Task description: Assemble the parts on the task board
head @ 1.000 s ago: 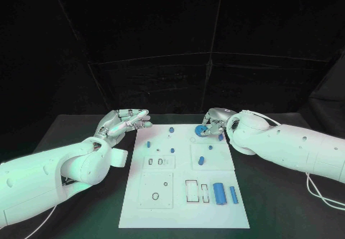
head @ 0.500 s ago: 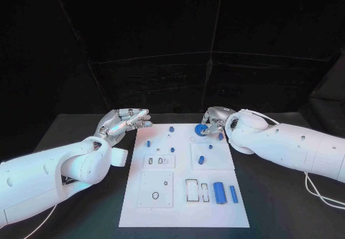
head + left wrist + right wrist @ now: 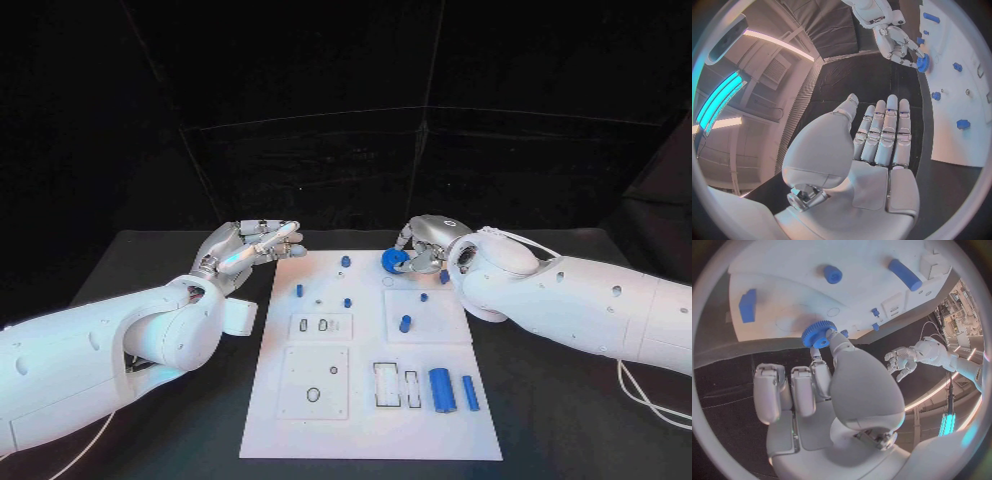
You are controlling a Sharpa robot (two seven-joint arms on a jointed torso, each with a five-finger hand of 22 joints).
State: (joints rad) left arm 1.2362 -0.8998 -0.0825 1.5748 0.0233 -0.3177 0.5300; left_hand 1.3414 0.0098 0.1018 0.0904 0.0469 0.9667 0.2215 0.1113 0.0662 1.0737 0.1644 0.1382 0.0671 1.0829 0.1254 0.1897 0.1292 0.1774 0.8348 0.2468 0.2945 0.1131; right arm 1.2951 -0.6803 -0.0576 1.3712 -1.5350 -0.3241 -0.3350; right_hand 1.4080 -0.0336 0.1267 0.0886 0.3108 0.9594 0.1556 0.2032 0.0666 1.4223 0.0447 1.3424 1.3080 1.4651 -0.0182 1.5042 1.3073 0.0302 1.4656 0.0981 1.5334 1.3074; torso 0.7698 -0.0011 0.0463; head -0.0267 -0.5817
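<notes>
Black cloth backs a black table (image 3: 159,250), on which the white task board (image 3: 361,425) runs from the centre of the head picture down to its lower middle; the right hand (image 3: 421,245), just above centre at the board's far edge, pinches a blue toothed gear (image 3: 392,260) between thumb and a finger, the gear sitting at or just above the board's surface. From the right wrist camera the gear's (image 3: 819,334) teeth are plain and the remaining fingers (image 3: 770,390) lie curled below it clear of the gear, which the head picture shows at the fingertips; whether the gear touches the board I cannot tell. Seen from the left wrist camera, the left hand (image 3: 879,137) is flat, fingers straight and side by side, holding nothing; in the head picture it (image 3: 253,243) hovers over bare table at centre left, just off the board's far left corner. Against half a second ago the gear has shifted a little up and left in the head picture; the left hand has not moved. Lower right on the board lie a thick blue cylinder (image 3: 443,390) and a thinner blue bar (image 3: 470,392) side by side; small blue pegs (image 3: 346,261) dot the upper part.
</notes>
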